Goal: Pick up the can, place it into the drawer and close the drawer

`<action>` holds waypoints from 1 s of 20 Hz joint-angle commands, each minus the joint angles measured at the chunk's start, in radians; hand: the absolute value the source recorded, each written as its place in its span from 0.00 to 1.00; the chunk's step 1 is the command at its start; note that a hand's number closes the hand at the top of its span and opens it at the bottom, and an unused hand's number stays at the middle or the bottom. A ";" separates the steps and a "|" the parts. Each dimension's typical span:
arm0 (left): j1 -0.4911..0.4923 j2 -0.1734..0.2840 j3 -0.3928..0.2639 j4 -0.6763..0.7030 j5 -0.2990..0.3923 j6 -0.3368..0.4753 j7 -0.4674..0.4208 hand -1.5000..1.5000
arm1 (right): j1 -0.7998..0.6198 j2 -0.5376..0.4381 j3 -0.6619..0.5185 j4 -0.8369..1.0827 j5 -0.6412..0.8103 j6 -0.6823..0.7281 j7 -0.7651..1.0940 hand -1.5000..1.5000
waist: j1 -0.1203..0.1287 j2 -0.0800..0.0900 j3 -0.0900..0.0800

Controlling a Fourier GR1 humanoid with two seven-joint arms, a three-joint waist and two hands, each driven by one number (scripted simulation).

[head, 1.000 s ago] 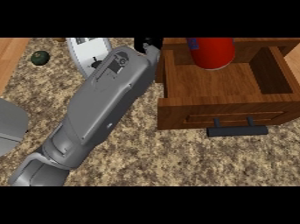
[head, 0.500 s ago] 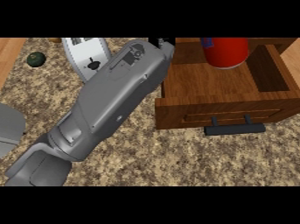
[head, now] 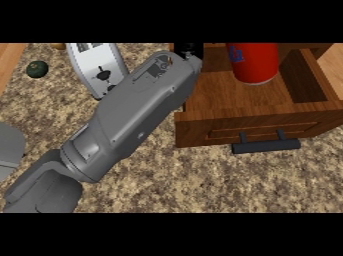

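Above the open brown wooden drawer, the red cylindrical can is hanging in our grip toward the back, its top running out of view. We are extending one grey forearm diagonally up to the drawer's left back corner, where only a dark sliver of our hand is showing; its fingers are curled around the can. From that hand the can is hanging just to the right. The drawer's black bar handle is sitting nearer us, over the speckled granite surface, well apart from the hand, so closing is calling for a reach back toward us.
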 commanded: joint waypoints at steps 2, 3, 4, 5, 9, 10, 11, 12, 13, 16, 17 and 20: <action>-0.020 0.000 -0.040 0.073 0.038 -0.021 -0.023 1.00 | -0.009 -0.023 -0.041 0.042 -0.011 0.018 -0.028 0.00 | 0.000 0.001 0.000; 0.007 0.000 -0.083 0.044 0.051 0.018 -0.043 0.00 | 0.044 0.000 -0.033 -0.004 -0.025 0.051 -0.025 0.00 | -0.019 0.000 0.001; 0.020 0.000 -0.095 0.050 0.058 0.044 -0.065 0.00 | 0.009 -0.037 -0.040 -0.034 -0.075 -0.008 0.037 0.00 | -0.024 0.003 0.000; -0.037 0.000 -0.087 0.074 0.073 0.059 -0.021 0.00 | -0.019 -0.023 -0.012 0.008 -0.036 0.010 0.006 0.00 | -0.018 0.005 0.001; -0.037 0.000 -0.107 0.101 0.103 0.071 -0.033 0.00 | -0.003 -0.007 -0.014 -0.019 -0.012 0.012 0.002 0.00 | -0.017 0.004 0.000; -0.020 0.000 -0.114 0.088 0.108 0.079 -0.052 0.00 | -0.017 -0.004 -0.022 0.031 -0.013 0.013 -0.016 0.00 | -0.008 0.002 0.000; 0.018 0.000 -0.126 0.073 0.130 0.095 -0.074 0.00 | -0.034 -0.028 -0.017 0.022 -0.017 0.008 0.002 0.00 | -0.015 0.005 0.000; -0.035 0.000 -0.131 0.077 0.140 0.115 -0.042 0.00 | -0.045 -0.027 -0.008 0.008 -0.008 -0.009 0.016 0.00 | -0.017 0.005 0.000; -0.017 0.000 -0.123 0.108 0.138 0.073 -0.076 0.00 | -0.036 0.014 0.026 -0.008 0.037 0.002 -0.001 0.00 | -0.016 0.009 0.000; 0.017 0.000 -0.148 0.102 0.165 0.099 -0.092 0.00 | -0.015 -0.019 -0.028 0.021 -0.010 0.026 -0.012 0.00 | -0.024 0.006 0.000; -0.028 0.000 -0.153 0.077 0.175 0.081 -0.074 0.00 | -0.083 -0.054 -0.010 0.013 -0.005 -0.039 0.045 0.00 | -0.011 0.007 0.000; 0.004 0.000 -0.143 0.122 0.186 0.055 -0.120 0.00 | -0.068 -0.062 -0.034 0.030 -0.027 -0.008 0.020 0.00 | -0.008 0.006 0.000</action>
